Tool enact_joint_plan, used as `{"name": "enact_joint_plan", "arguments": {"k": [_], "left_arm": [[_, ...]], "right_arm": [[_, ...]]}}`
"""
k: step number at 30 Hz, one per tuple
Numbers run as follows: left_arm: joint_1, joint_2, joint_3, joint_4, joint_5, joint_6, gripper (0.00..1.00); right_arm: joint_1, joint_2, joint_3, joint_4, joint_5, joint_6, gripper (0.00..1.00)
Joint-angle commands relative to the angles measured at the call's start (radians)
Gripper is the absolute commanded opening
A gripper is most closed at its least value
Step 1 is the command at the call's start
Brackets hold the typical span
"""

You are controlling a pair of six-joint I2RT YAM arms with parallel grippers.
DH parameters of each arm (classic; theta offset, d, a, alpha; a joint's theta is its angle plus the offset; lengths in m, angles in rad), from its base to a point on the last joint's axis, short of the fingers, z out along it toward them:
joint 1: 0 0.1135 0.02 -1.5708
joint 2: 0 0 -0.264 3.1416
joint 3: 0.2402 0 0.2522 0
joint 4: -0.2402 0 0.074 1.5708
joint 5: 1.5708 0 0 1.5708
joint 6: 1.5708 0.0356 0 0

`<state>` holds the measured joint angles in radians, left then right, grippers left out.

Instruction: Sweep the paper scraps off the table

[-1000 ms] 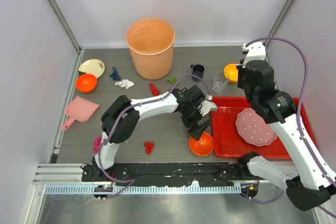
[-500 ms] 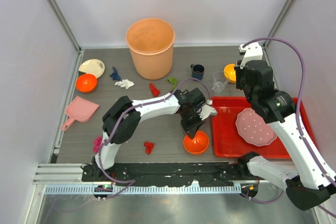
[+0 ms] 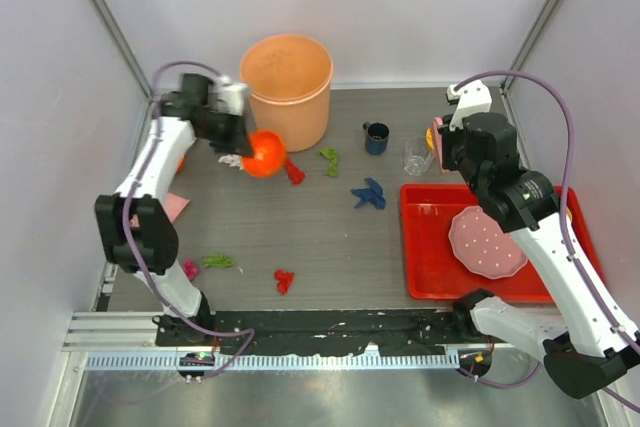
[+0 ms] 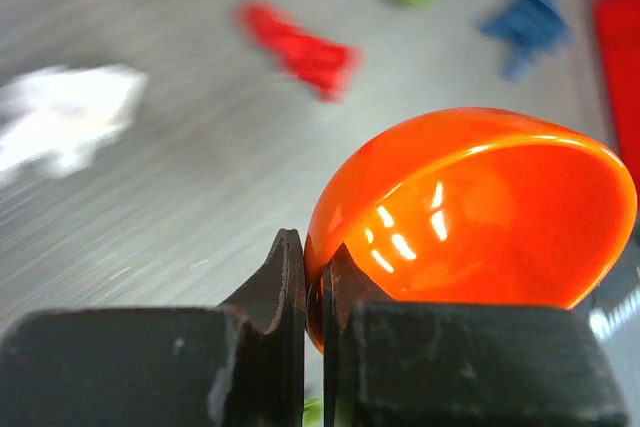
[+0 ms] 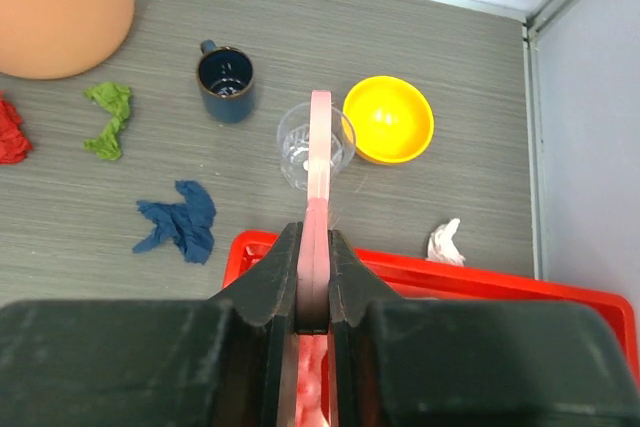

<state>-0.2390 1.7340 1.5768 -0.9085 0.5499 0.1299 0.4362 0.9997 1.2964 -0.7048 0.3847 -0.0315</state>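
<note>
Orange bowl (image 4: pixel 470 217) clamped by its rim in the left hand (image 4: pixel 312 257); right hand (image 5: pixel 315 239) pinches a thin pink piece (image 5: pixel 319 147).

About eight paper scraps (image 3: pixel 368 193), two red, two green, though an arm may hide more. Two orange bowls; one each: yellow bowl (image 5: pixel 388 119), bucket (image 3: pixel 287 87), mug (image 3: pixel 376 137), clear cup (image 3: pixel 416 155), red tray (image 3: pixel 430 259), pink plate (image 3: pixel 487 242), thin pink piece (image 5: pixel 320 147)
</note>
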Motion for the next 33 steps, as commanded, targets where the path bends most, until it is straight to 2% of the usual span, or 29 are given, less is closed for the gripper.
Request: {"name": "enact_joint_plan", "arguments": {"k": [1,3,7,13,16,20,25,33], "left_arm": [[0.322,-0.097,0.002,0.058,-0.020,-0.068,0.00],[0.410,-0.096,-0.018,0.133,-0.092,-0.099,0.00],[0.593,-0.031,0.005,0.168,-0.168,-0.107,0.00],[0.708,0.090,0.072,0.177,-0.263,-0.098,0.00],[0.716,0.130,0.080,0.207,-0.324,-0.079,0.00],[0.715,0.216,0.179,0.180,-0.353,-0.087,0.00],[0.718,0.280,0.230,0.191,-0.344,-0.125,0.00],[0.710,0.352,0.261,0.125,-0.335,-0.095,0.00]], "right_arm": [[-0.004,0.013,0.017,0.105,-0.075,-0.028,0.01],[-0.004,0.030,0.039,0.102,-0.089,-0.028,0.01],[-0.004,0.039,0.044,0.100,-0.102,-0.024,0.01],[-0.004,0.005,0.000,0.113,-0.107,-0.030,0.01],[-0.004,-0.013,-0.017,0.119,-0.112,-0.039,0.01],[-0.005,-0.023,-0.016,0.123,-0.135,-0.041,0.01],[-0.005,-0.041,-0.028,0.125,-0.145,-0.045,0.01],[-0.004,-0.046,-0.034,0.134,-0.181,-0.050,0.01]]}}
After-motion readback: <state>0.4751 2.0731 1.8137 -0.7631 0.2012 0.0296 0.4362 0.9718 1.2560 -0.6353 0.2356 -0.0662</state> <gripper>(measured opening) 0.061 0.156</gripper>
